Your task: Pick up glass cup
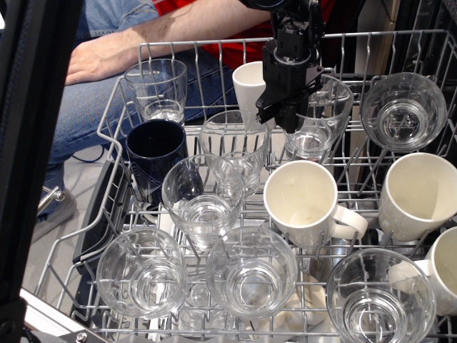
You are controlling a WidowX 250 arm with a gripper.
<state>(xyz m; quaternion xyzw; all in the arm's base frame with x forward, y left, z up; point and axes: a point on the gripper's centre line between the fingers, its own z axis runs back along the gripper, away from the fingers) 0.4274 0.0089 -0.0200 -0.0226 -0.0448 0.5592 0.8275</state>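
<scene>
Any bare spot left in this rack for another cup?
Hardly. The widest gap lies between the big white mug and the white mug to its right; a narrower one sits behind the big white mug, below the glass cup under the gripper. The front row is packed.

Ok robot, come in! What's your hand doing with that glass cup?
Hand at glass cup's left rim, grip unclear. Cup in rack, not lifted. White mug close on the left.
</scene>
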